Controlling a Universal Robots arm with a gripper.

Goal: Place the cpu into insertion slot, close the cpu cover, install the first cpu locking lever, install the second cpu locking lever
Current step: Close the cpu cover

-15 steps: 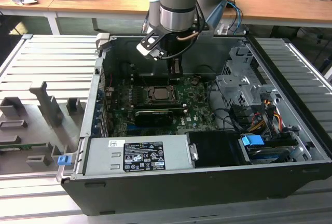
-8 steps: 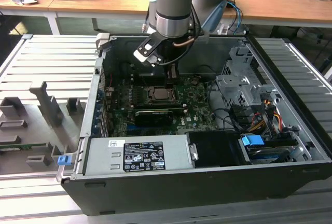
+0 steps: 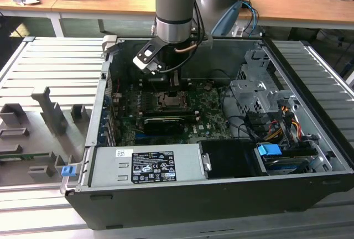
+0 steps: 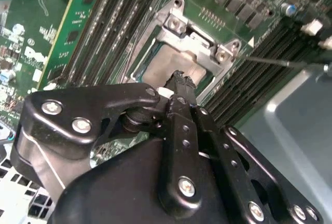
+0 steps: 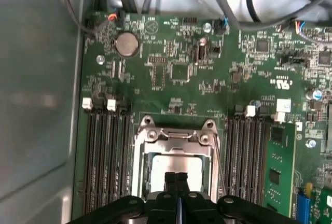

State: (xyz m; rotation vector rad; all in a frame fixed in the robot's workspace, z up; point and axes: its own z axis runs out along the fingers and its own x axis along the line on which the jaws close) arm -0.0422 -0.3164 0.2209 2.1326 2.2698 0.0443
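Observation:
My gripper hangs inside the open computer case, right over the insertion slot on the green board. In both wrist views the black fingertips are pressed together, just above or touching the cpu, whose dull silver top lies in the socket. The cpu cover, a silver frame, lies flat around the cpu. The gripper hides the near half of the cover. A thin metal locking lever sticks out to one side of the socket. I cannot tell whether it is latched.
Black memory slots flank the socket on both sides. A long black card lies just in front of the socket, then the grey labelled box. A drive cage and cables fill the exterior view's right. The case wall is close.

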